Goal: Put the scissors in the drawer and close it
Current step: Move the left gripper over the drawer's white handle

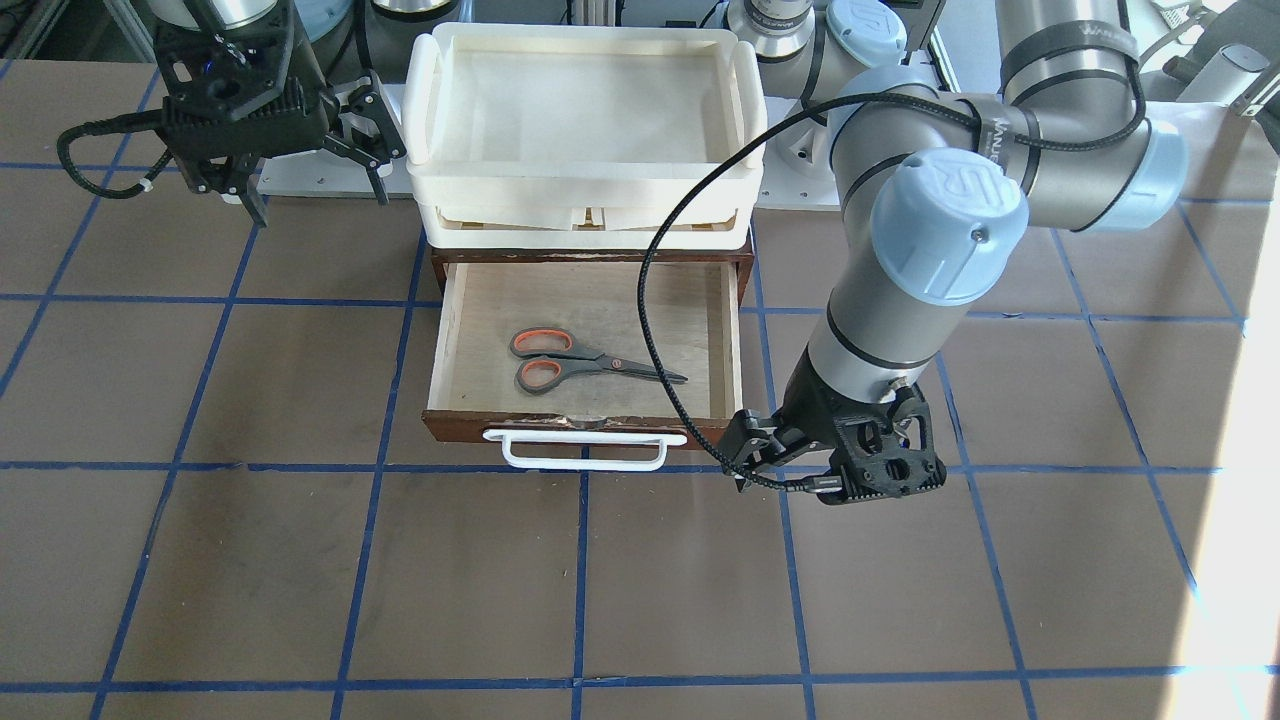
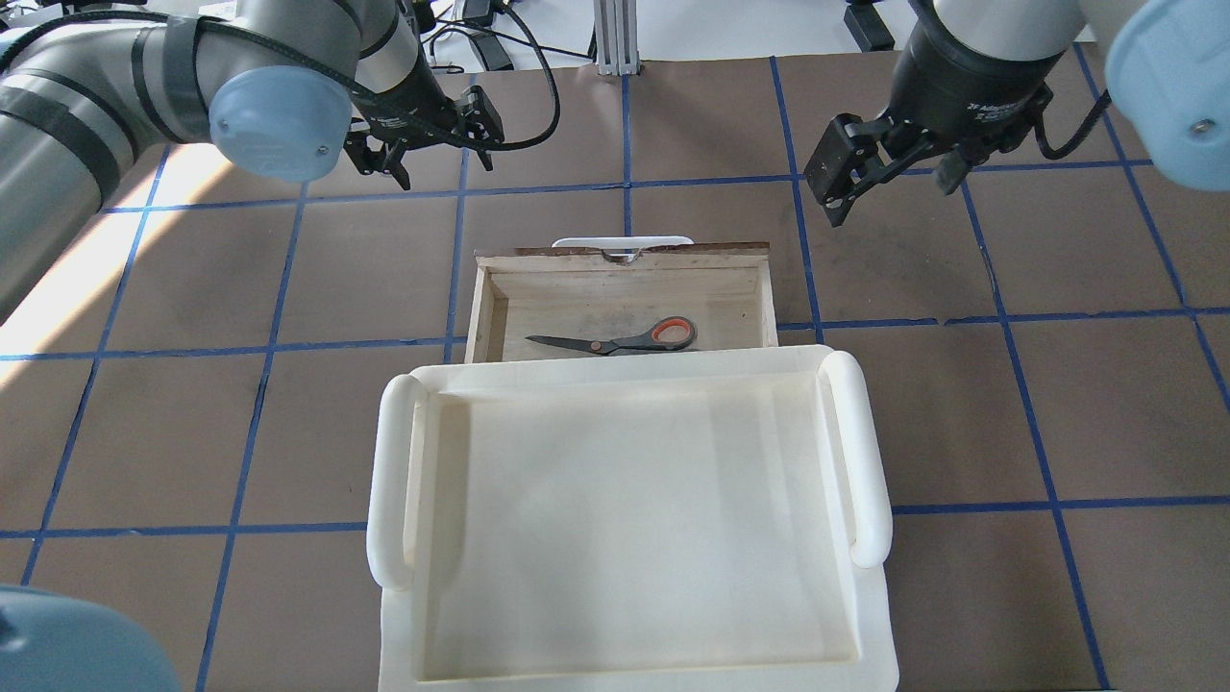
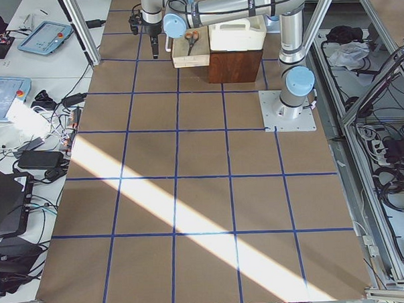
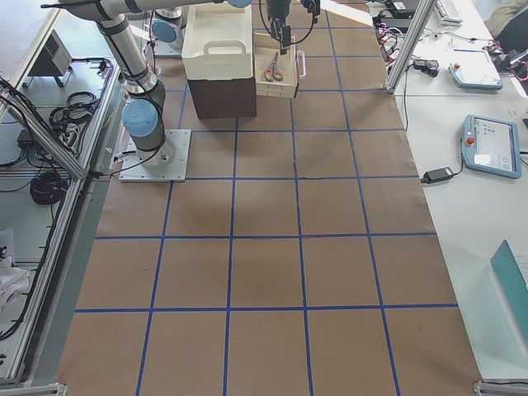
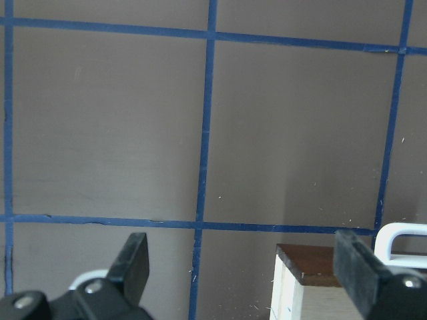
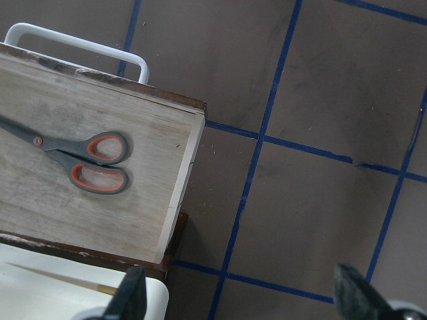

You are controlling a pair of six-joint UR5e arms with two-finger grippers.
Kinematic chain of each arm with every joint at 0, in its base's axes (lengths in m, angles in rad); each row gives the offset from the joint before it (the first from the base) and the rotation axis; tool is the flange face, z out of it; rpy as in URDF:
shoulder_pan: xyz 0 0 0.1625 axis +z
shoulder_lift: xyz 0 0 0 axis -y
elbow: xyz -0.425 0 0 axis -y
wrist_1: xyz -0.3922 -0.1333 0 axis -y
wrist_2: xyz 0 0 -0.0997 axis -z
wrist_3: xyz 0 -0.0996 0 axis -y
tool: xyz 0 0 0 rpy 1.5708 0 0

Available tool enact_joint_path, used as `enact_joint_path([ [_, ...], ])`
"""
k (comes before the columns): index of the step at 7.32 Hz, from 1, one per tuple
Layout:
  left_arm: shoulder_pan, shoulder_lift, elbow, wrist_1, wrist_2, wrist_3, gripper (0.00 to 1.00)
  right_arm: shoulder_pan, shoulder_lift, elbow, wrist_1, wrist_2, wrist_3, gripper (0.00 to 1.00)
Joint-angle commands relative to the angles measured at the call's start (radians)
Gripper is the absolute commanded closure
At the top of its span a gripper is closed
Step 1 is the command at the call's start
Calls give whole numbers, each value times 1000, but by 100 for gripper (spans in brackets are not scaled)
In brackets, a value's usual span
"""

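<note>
The drawer (image 1: 446, 340) stands open beneath a cream tray (image 1: 585, 35), its front and white handle (image 1: 585, 452) on the side far from the robot. The scissors (image 1: 585, 362) lie flat near the middle of its pale floor, blades toward the robot's left. They are clear of every wall, so nothing should catch when it slides shut. The left gripper (image 5: 243, 267) hangs just off the left end of the drawer front, jaws wide and empty, probably placed to push it closed. The right gripper (image 2: 894, 192) hovers off to the right above the surface (image 1: 300, 560), jaws also wide, holding nothing, out of the way.
</note>
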Motion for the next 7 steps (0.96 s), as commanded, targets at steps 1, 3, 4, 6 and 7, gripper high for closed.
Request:
enact_joint_path([
  [1,-61,-88,43,47,0,-174,0,1,-3,-1,8,-55,182,0],
  [3,-116,-150,51,45,13,-260,0,1,-3,1,13,-53,181,0],
  [4,-133,-173,51,41,16,-289,0,1,-3,3,14,-53,182,0],
  [6,-141,-185,51,-8,16,-293,0,1,-4,3,13,-51,181,0],
  [7,-143,-185,51,-53,16,-289,0,1,-4,3,13,-49,181,0],
])
